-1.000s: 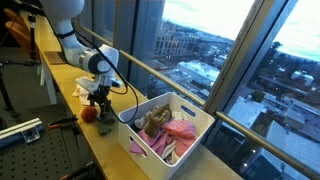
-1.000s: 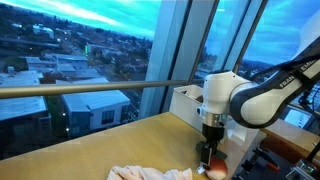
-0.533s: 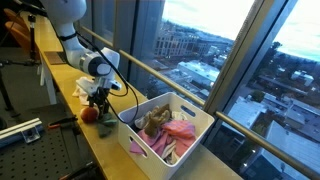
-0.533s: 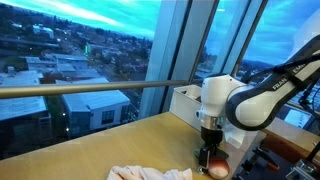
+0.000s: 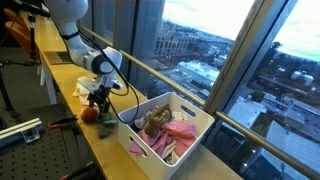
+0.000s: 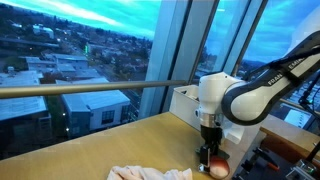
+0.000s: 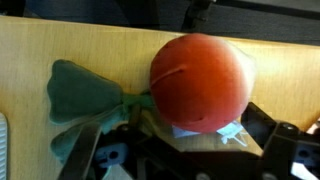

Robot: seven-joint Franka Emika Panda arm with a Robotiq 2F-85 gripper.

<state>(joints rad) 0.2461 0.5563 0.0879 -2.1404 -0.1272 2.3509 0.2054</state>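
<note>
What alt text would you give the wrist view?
A red-orange round toy with green leaf-shaped flaps lies on a wooden tabletop, filling the centre of the frame. The open gripper shows at the bottom edge, its dark fingers either side below the toy.

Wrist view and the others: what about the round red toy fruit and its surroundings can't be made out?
Round red toy fruit: underside hidden by its own bulk, in the wrist view.
Gripper: fingertips too small and dark, in an exterior view.
White plastic basket: lower contents hidden under pink cloth, in an exterior view.
Pale crumpled cloth: cut off by bottom edge, in an exterior view.
</note>
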